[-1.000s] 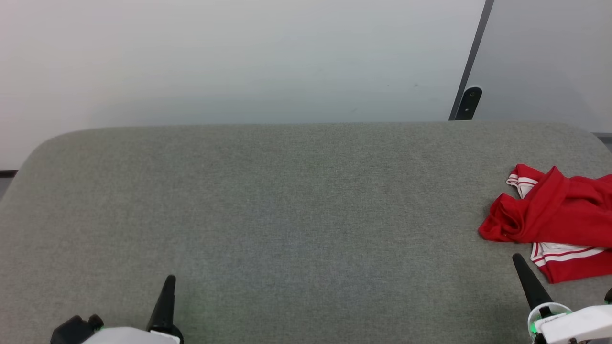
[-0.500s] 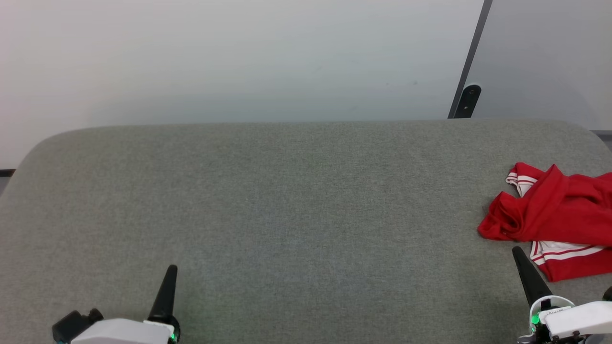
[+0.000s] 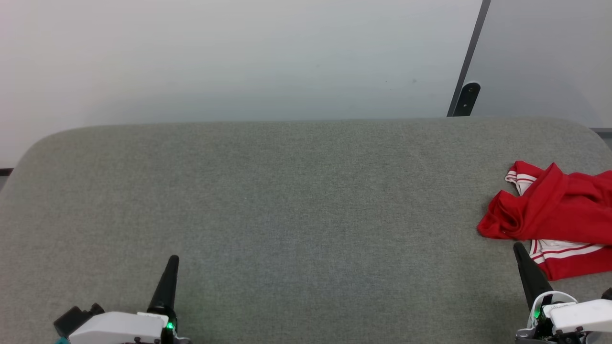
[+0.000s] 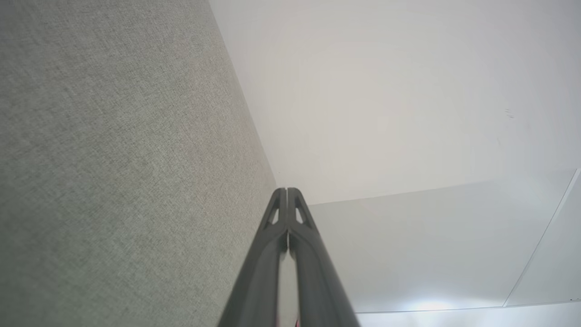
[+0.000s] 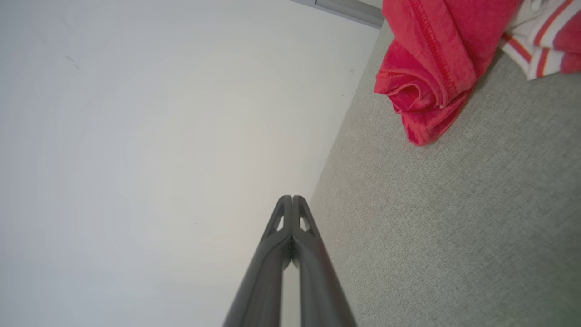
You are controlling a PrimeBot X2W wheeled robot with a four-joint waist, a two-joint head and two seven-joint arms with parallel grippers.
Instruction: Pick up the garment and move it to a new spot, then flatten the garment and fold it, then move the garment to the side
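- Both the left gripper (image 3: 172, 262) and the right gripper (image 3: 518, 249) are shown at the bottom of the head view. The left is at the lower left and the right at the lower right, and each points up the picture over the worktop (image 3: 306, 200).
- The left gripper (image 4: 287, 190) is seen pressed together in the left wrist view. Its two dark fingers (image 4: 268, 268) meet along their upper length and nothing is held between them.
- The right gripper (image 5: 292, 198) is likewise seen pressed together in the right wrist view, with its tips touching and nothing pinched.
- A small green light (image 3: 169, 326) is lit at the base of the left gripper, and another (image 3: 536, 314) at the base of the right.
- The garment (image 3: 554, 210) is shown crumpled at the right end of the worktop, where it is cut off by the right edge of the head view. Red folds are bunched on its left side, with white-and-red striped bands at its far left corner and along its near edge.
- The tip of the right gripper is placed just beside the near left part of the garment. In the right wrist view the garment (image 5: 435, 54) lies apart from the fingers, up and to the right.
- The worktop is covered in grey woven cloth and has rounded far corners.
- A pale wall (image 3: 239, 57) is seen behind the worktop, crossed at the right by a slanted dark strip (image 3: 471, 62).
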